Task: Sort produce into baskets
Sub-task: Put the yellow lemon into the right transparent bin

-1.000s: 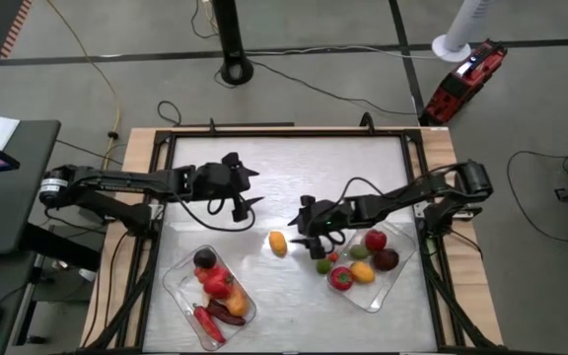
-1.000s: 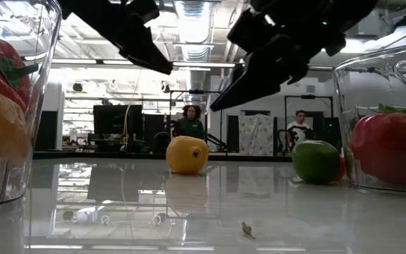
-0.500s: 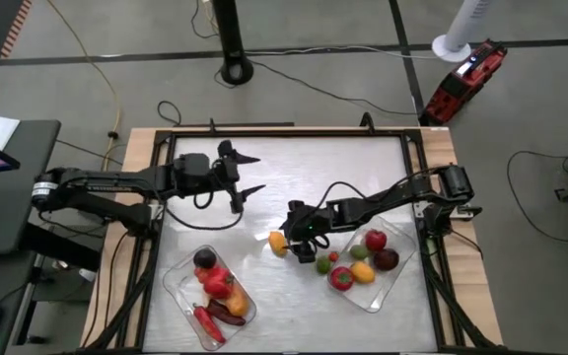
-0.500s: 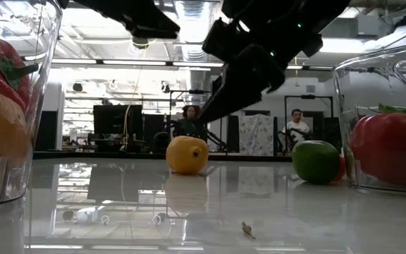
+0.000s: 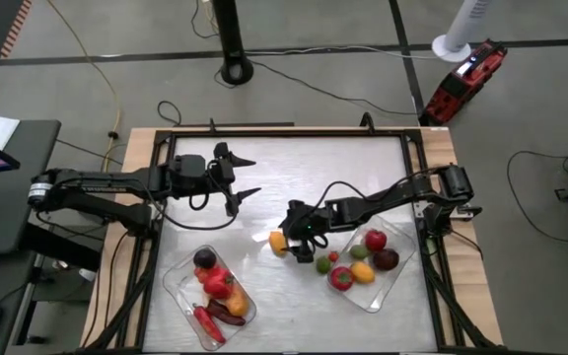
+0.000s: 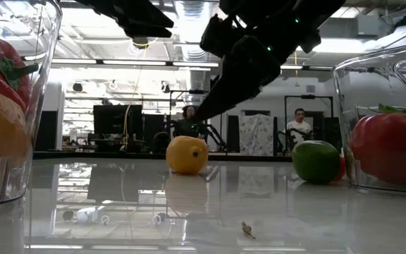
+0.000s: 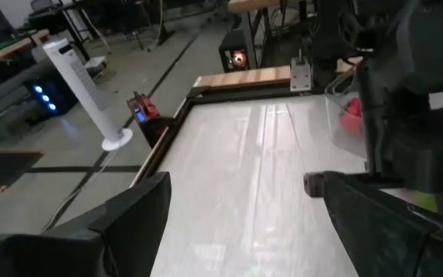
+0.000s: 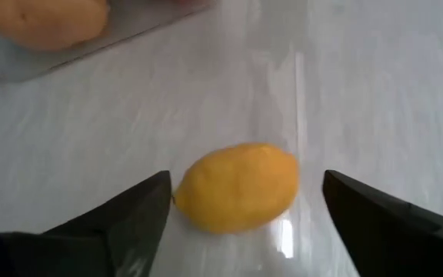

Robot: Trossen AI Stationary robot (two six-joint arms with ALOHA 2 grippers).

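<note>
The right gripper [image 5: 286, 235] hangs over the lemon [image 8: 238, 187] on the desk [image 5: 294, 168], fingers apart; a skewed closing could roll it away. The left gripper [image 5: 242, 175] waits open, well apart.

My right tool [image 5: 286, 232] hangs over the lemon [image 5: 278, 242] with bare surface [image 5: 304, 168] on both its flanks. Toward my right basket [image 5: 394, 266] the lime [image 5: 322, 264] and a small red tomato [image 5: 333, 256] crowd the way. My left tool [image 5: 243, 175] stands well apart; the middle between us is free.
</note>
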